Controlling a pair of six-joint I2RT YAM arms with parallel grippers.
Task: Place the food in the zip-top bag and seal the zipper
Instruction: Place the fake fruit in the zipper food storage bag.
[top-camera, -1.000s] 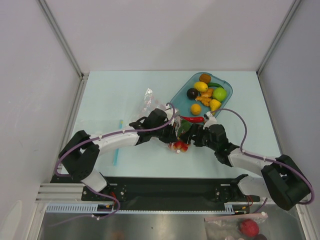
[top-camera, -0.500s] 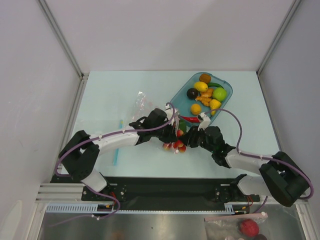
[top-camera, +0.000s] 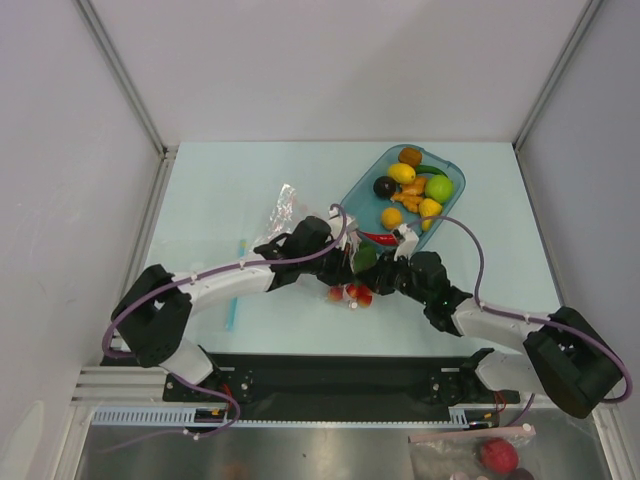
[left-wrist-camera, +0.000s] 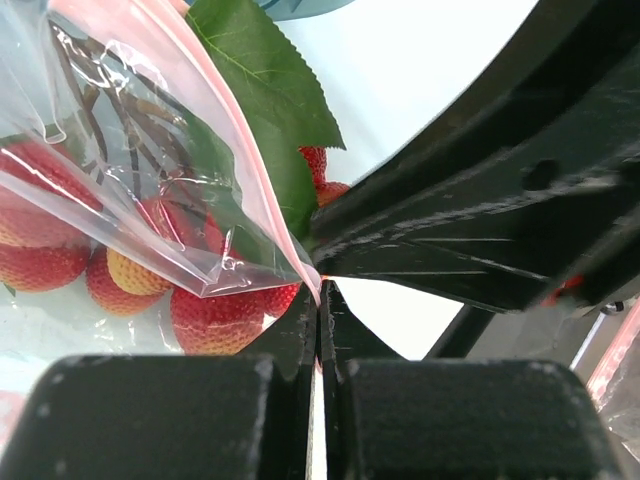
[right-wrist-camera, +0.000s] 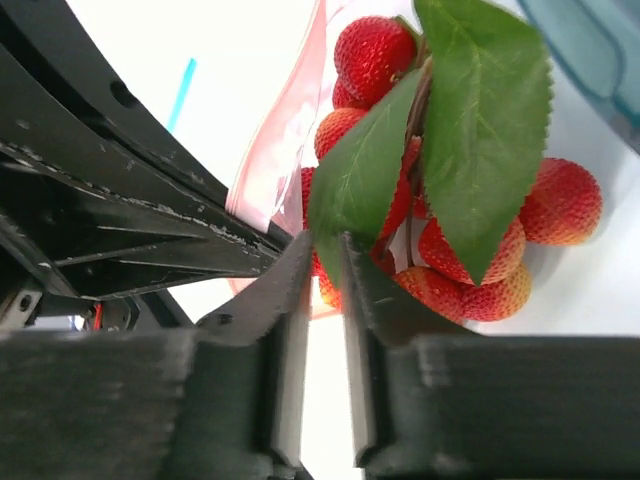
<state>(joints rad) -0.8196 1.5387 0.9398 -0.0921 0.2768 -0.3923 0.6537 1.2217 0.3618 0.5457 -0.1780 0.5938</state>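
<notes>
Left gripper (left-wrist-camera: 320, 293): jaws together, pinching the pink zipper (left-wrist-camera: 245, 160) of the bag (left-wrist-camera: 120, 150). Right gripper (right-wrist-camera: 325, 255): slightly open at the leaf (right-wrist-camera: 490, 130) of the berry cluster (right-wrist-camera: 470, 265), which lies at the bag mouth, some berries under plastic. Other fruit (top-camera: 404, 173): in tray (top-camera: 452, 172).

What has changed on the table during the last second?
The right tool, now slightly open at the berry cluster, moved slightly left toward the left tool. The free end of the zip-top bag, pinched by the left tool, shifted left. The tray and the food in it stayed.
</notes>
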